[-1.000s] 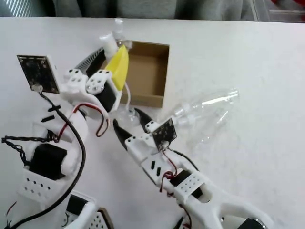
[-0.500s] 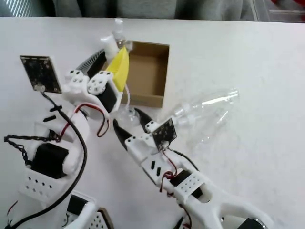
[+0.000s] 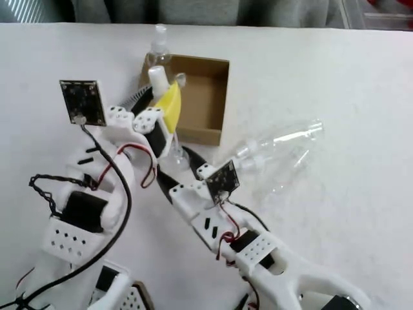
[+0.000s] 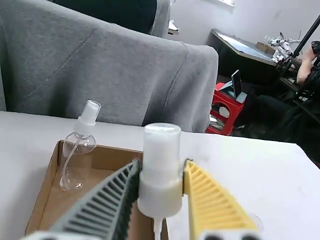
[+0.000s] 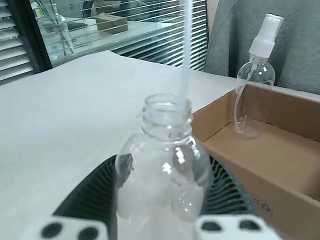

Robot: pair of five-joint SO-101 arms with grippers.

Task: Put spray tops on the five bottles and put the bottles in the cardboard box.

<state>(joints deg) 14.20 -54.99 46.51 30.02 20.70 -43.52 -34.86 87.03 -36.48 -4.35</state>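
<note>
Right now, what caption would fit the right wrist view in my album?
Right gripper holds an open bottle as a spray top's tube reaches into its neck, cardboard box behind.

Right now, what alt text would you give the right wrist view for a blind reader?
A clear open bottle sits clamped by the right gripper, with a spray top's thin tube hanging down to its neck from above. Behind, a capped spray bottle stands upright inside a cardboard box on the white table.
</note>
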